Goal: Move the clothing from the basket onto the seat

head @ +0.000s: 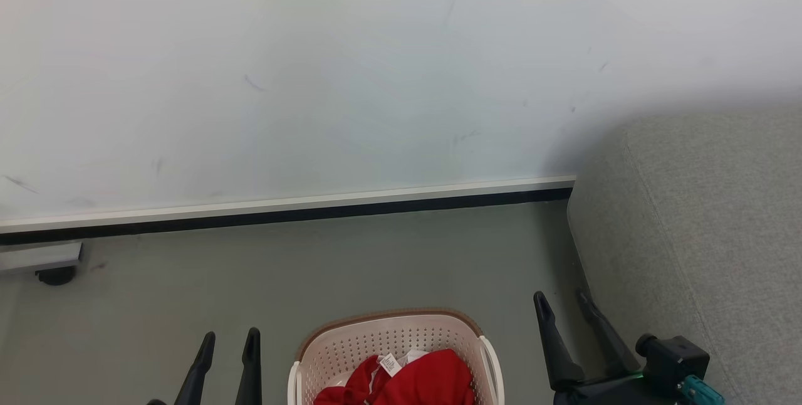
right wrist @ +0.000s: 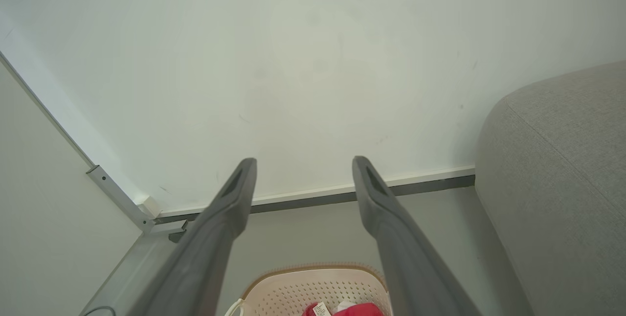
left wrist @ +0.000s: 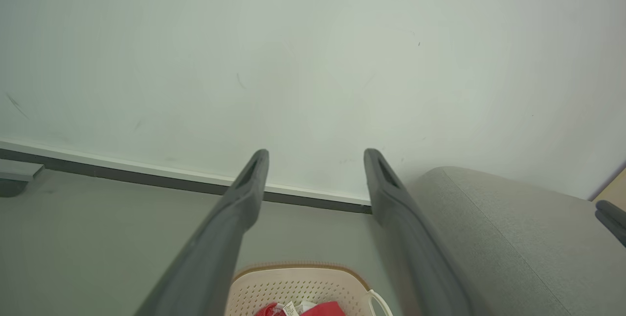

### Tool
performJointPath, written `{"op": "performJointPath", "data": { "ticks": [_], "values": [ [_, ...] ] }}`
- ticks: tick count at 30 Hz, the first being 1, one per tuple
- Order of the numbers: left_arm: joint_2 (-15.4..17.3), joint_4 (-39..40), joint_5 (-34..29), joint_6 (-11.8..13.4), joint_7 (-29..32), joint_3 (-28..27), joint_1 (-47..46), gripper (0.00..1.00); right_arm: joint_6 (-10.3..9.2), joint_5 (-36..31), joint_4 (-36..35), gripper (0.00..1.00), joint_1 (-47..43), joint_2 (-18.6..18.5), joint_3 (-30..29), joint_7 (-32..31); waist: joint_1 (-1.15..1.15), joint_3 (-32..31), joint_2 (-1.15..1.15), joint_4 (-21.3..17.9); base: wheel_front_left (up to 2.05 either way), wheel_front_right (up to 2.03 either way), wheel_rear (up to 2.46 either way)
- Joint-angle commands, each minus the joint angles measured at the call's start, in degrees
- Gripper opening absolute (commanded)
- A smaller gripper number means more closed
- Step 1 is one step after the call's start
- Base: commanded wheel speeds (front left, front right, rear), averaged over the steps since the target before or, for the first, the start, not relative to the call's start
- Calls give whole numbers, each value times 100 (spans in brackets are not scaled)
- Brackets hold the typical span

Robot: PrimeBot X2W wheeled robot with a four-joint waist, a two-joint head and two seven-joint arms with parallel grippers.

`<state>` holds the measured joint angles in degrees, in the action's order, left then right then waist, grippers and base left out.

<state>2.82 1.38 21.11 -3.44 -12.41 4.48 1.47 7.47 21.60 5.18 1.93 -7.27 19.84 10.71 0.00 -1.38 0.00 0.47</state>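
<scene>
Head view angled down, wrist views toward wall, all share basket

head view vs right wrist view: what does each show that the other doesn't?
Head view adds: the left gripper, open, left of the basket, plus a black camera block at the base of the right gripper. Right wrist view adds: a pale side panel meeting the wall along a metal strip. Shared: open right gripper, basket holding the red clothing, grey seat on the right, baseboard, floor.
</scene>
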Motion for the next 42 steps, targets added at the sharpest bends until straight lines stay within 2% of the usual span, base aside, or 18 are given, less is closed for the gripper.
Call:
{"op": "performJointPath", "data": {
  "ticks": [1,15,31,42],
  "values": [
    [9,75,-178,7,-52,4,82,100,3,-144,-37,100,99,-47,56,69,0,0,0,-3,0,0,0],
    [9,242,-959,158,-170,57,167,100,4,-773,-84,100,90,-57,289,267,0,-18,0,0,0,0,0],
    [9,345,-1581,193,-290,92,260,100,4,-1205,-148,100,66,-86,539,461,0,-29,0,35,0,0,0],
    [9,310,-1603,176,-283,98,281,100,4,-1167,-140,100,17,-80,527,453,0,-61,0,56,0,0,0]
  ]
}}
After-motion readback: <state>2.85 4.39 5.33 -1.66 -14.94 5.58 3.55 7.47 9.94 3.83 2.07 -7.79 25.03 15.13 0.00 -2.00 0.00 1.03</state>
